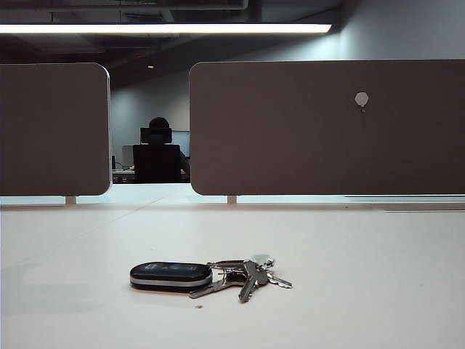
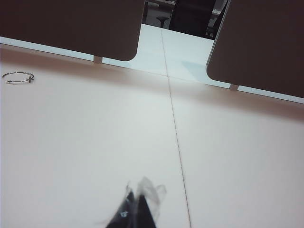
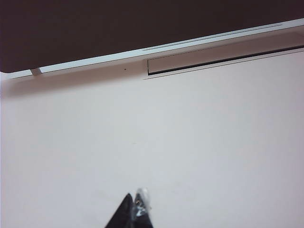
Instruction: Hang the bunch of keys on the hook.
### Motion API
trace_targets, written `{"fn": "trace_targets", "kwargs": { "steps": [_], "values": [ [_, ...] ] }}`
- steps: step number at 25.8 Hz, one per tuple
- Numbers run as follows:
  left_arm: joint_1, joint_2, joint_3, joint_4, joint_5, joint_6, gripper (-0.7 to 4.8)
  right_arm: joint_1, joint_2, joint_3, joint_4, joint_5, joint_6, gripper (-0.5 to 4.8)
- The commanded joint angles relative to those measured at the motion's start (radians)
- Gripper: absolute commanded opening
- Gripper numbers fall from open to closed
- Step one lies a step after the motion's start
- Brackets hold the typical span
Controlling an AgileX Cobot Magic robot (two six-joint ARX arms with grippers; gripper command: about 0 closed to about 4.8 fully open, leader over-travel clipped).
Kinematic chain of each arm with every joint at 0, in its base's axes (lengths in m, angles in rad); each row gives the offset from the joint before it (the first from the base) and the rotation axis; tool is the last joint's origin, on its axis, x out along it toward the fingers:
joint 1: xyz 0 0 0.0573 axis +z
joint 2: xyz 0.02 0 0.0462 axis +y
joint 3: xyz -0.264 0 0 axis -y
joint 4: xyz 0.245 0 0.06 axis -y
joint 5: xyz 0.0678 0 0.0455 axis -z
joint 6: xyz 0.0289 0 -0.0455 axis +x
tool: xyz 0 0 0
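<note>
Bunch of keys [image 1: 207, 275] flat on the white table [image 1: 363, 291], black fob pointing left in the exterior view, silver keys fanned to the right — well clear of both claws, neither of which shows in that view. Hook [image 1: 361, 99] on the dark partition panel [image 1: 327, 131], upper right, far from the keys. Left gripper [image 2: 135, 211] closed tight, holding nothing, over bare table; a thin wire ring [image 2: 18, 77] lies well off ahead of it. Right gripper [image 3: 133, 211] also closed, empty — panel edge far ahead.

Dark partitions [image 1: 327, 131] (seated person [image 1: 158, 149] behind)
</note>
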Motion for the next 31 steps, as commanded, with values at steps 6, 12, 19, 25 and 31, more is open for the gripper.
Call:
{"fn": "trace_targets", "kwargs": {
  "steps": [6,12,19,25,31],
  "values": [
    [0.0,0.001,0.002,0.012,0.005,0.001,-0.05,0.0,0.0,0.005,0.009,-0.003,0.003,-0.05],
    [0.0,0.001,0.072,0.022,0.045,-0.094,4.79,0.001,0.0,0.119,0.002,-0.199,0.127,4.79],
    [-0.002,0.052,0.245,0.043,0.315,-0.121,4.79,0.002,0.037,0.262,-0.073,-0.385,0.145,4.79],
    [-0.092,0.323,0.424,0.04,0.414,-0.111,4.79,0.152,0.257,0.333,-0.032,-0.388,0.203,4.79],
    [-0.299,0.604,0.485,0.027,0.402,-0.082,4.79,0.513,0.56,0.401,0.048,-0.171,0.183,4.79]
  ]
}}
